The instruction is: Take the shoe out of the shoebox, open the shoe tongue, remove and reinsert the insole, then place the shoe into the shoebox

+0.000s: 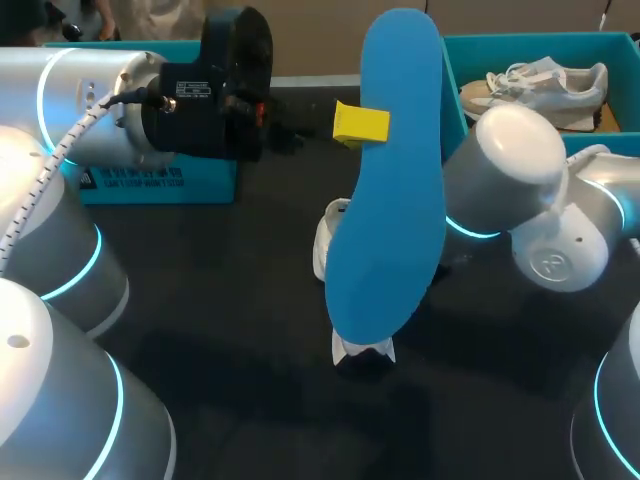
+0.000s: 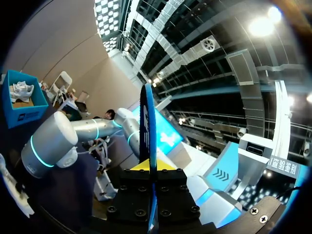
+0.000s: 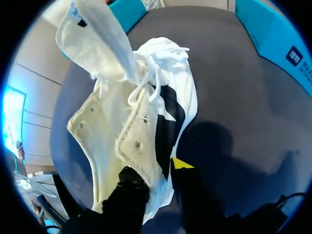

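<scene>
Shoe (image 1: 324, 238) on the dark table (image 1: 230, 300), outside the shoebox (image 1: 530, 38), its blue insole (image 1: 390, 200) held upright above it.
My left gripper (image 2: 148, 168) is clamped on the insole's edge, and my right gripper (image 3: 161, 180) pinches the shoe's side wall, tongue open. Removal looks done. Next, I judge, the insole must be lowered and slid back inside.

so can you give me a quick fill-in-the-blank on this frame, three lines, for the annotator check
1. The left gripper is shut on the ____ insole, held upright.
2. The right gripper is shut on the side of the ____ shoe.
3. A second shoe lies ____ the teal shoebox.
Missing words: blue; white; inside.
</scene>
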Available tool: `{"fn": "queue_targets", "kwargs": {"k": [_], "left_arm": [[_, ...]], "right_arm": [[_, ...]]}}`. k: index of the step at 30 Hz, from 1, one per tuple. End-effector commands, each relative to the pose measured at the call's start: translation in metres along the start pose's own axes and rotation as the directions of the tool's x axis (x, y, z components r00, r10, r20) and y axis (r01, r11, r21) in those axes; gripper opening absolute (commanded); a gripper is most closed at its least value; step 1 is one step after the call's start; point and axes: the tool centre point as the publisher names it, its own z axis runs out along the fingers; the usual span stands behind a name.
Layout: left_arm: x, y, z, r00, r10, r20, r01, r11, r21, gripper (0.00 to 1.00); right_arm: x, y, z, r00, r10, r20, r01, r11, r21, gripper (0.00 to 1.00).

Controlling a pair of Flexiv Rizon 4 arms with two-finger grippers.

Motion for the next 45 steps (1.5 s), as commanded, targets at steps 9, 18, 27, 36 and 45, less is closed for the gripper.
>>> {"fn": "queue_targets", "kwargs": {"k": [9, 18, 27, 36, 45], "left_arm": [[0.000, 0.001, 0.000, 1.000, -0.001, 0.001, 0.001, 1.000, 0.000, 0.00], [0.000, 0.001, 0.000, 1.000, -0.001, 0.001, 0.001, 1.000, 0.000, 0.00], [0.000, 0.001, 0.000, 1.000, -0.001, 0.001, 0.001, 1.000, 0.000, 0.00], [0.000, 0.001, 0.000, 1.000, -0.001, 0.001, 0.001, 1.000, 0.000, 0.00], [0.000, 0.001, 0.000, 1.000, -0.001, 0.001, 0.001, 1.000, 0.000, 0.00]], "right_arm": [[0.011, 0.001, -0.050, 0.984, 0.071, -0.162, -0.071, 0.997, 0.001, 1.00], [0.021, 0.012, -0.094, 0.917, 0.055, -0.394, -0.072, 0.997, -0.028, 1.00], [0.026, 0.015, -0.105, 0.901, 0.048, -0.431, -0.060, 0.998, -0.014, 1.00], [0.027, 0.013, -0.112, 0.858, 0.063, -0.510, -0.092, 0.995, -0.032, 1.00], [0.033, 0.009, -0.155, 0.749, 0.088, -0.657, -0.180, 0.981, -0.073, 1.00]]}}
